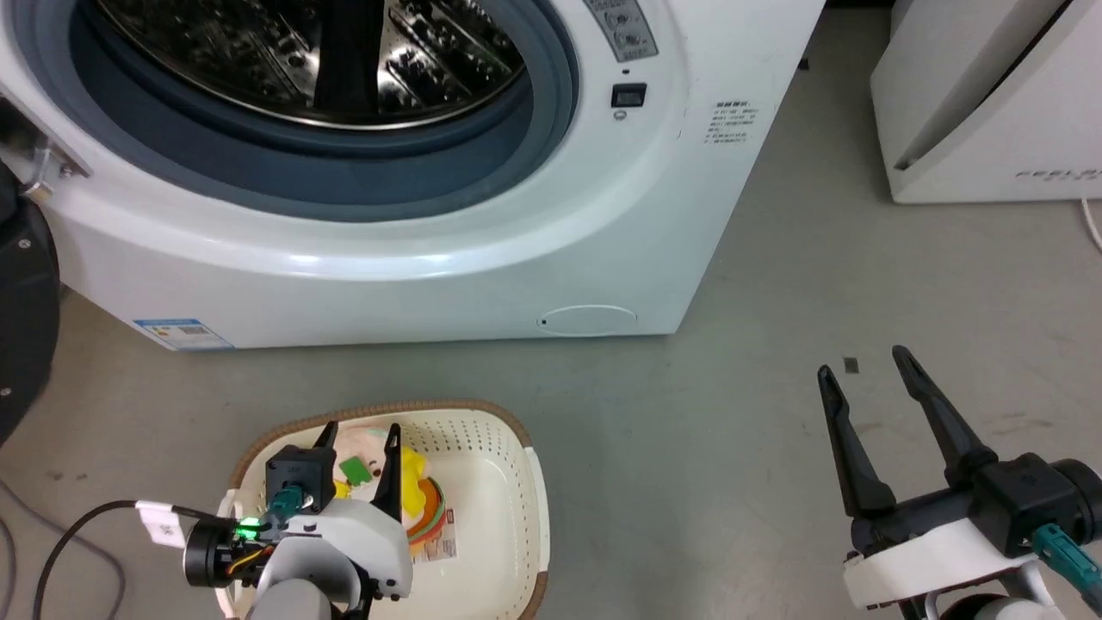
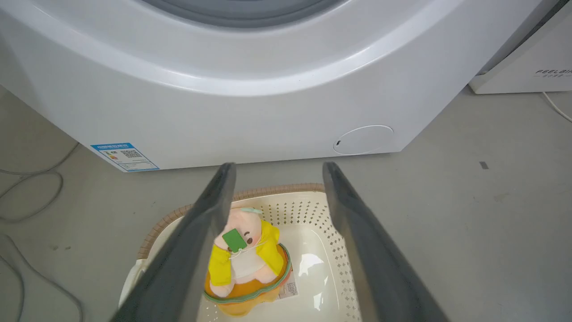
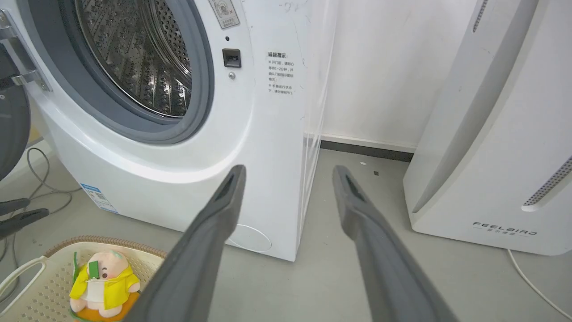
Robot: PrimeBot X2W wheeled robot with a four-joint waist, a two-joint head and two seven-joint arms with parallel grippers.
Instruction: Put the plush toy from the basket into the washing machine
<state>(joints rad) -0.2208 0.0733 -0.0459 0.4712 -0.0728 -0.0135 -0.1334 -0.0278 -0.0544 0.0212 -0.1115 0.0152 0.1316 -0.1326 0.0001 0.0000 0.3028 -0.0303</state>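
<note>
The plush toy [image 1: 411, 482] [image 2: 245, 261] [image 3: 103, 286], pink-headed with a yellow top and a green tag, lies in the cream basket [image 1: 508, 482] [image 2: 321, 250] [image 3: 49, 286] on the floor before the washing machine [image 1: 430, 267] [image 2: 250, 103] [image 3: 178, 188]. My left gripper [image 1: 362, 435] [image 2: 275, 170] hangs open above the basket, with the toy beneath and between its fingers, apart from them. The washer's port is open, showing the steel drum [image 1: 344, 60] [image 3: 138, 58]. Open and holding nothing, my right gripper [image 1: 863, 362] [image 3: 288, 172] stands over the bare floor to the right.
The dark door [image 1: 21, 327] [image 3: 11, 125] hangs open at the washer's left. A white FEELBIRD appliance [image 1: 990, 103] [image 3: 496, 147] stands at the right with a white cord [image 3: 532, 286]. Grey cables [image 2: 27, 197] lie on the floor at the left.
</note>
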